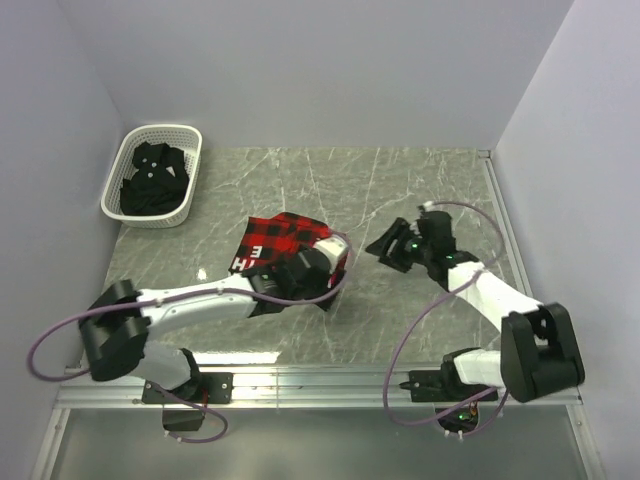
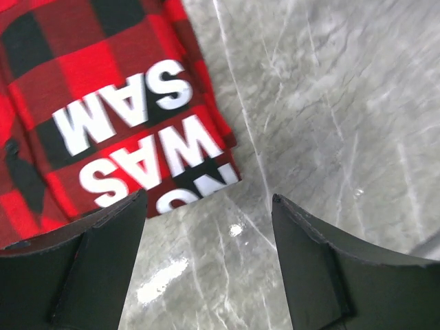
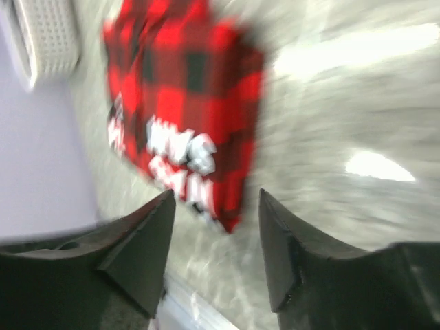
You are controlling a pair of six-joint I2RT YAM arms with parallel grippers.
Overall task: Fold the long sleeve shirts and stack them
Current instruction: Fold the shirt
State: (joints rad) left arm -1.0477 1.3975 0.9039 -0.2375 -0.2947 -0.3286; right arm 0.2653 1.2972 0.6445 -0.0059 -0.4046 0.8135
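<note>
The folded red-and-black flannel (image 1: 283, 238) lies mid-table (image 1: 420, 180), long axis seemingly slanted, lettered edge facing near-left. The black shirt (image 1: 152, 182) sits in the basket (image 1: 160, 130). Left gripper (image 2: 206, 206) and right gripper (image 3: 216, 199) are both spread, empty.

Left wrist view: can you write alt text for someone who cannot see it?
A folded red-and-black check flannel shirt with white block lettering lies on the grey marbled table, filling the upper left. The left gripper stands open and empty at the bottom edge, bare table between its black fingers.
</note>
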